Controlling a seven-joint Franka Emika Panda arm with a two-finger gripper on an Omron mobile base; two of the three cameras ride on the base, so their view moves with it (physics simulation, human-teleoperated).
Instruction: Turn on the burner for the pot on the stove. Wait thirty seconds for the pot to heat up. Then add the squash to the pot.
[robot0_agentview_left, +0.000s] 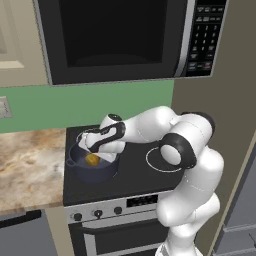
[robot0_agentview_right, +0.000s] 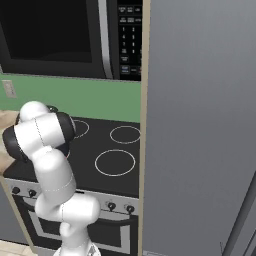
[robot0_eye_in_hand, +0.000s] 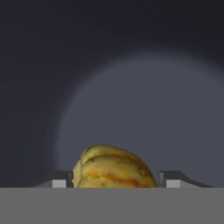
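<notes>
Yellow squash (robot0_eye_in_hand: 114, 168) pinched in end effector (robot0_agentview_left: 95, 156), low inside pot (robot0_agentview_left: 92, 165) on stove (robot0_agentview_left: 135, 175). Risk: fingers catching pot wall on exit, shoving pot off burner.

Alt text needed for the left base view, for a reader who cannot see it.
A white arm reaches left over the black stove, holding its gripper above a dark pot with the yellow squash inside it. A microwave hangs above; marbled counter lies left.
</notes>
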